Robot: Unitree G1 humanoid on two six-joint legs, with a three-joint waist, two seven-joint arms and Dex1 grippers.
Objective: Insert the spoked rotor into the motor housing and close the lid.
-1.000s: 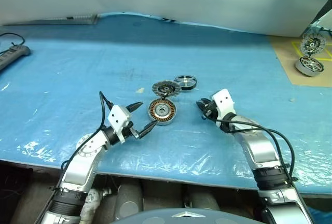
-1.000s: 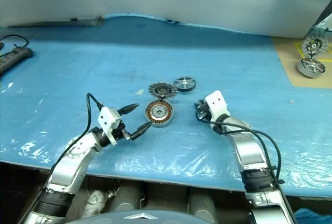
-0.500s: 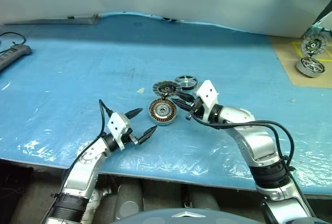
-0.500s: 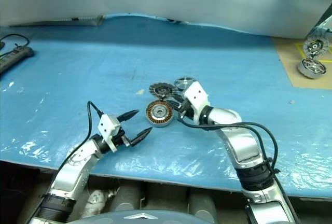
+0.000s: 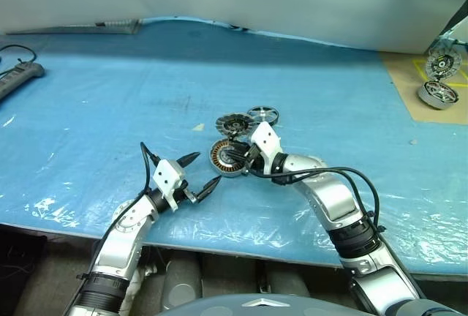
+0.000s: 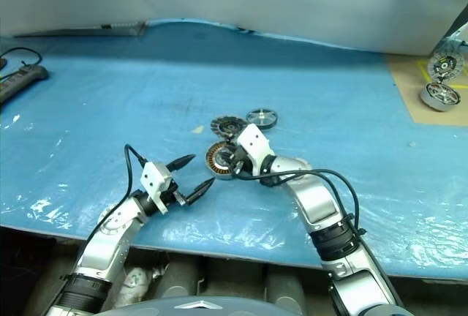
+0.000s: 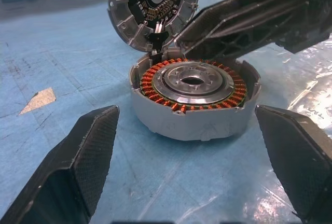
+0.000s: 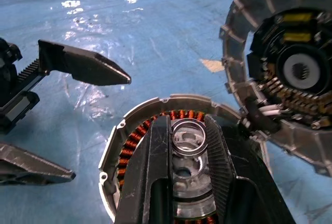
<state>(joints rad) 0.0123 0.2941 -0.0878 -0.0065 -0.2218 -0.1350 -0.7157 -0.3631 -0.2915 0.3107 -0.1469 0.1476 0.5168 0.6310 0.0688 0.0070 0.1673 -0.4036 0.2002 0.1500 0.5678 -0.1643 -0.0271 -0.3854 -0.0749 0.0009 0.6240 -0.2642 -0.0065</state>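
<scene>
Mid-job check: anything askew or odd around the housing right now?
Yes: the lid stands tilted on edge against the far rim of the motor housing, joined by short wires, not lying flat. The spoked rotor lies apart on the table.

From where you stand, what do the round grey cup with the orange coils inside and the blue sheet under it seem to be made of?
The round grey cup looks like cast metal: matte pale-grey wall. Its orange coils look like copper wire wound around a brighter machined silver hub. The blue sheet looks like thin plastic film; glossy white glare and wrinkles suggest that, though I can't be sure.
</scene>
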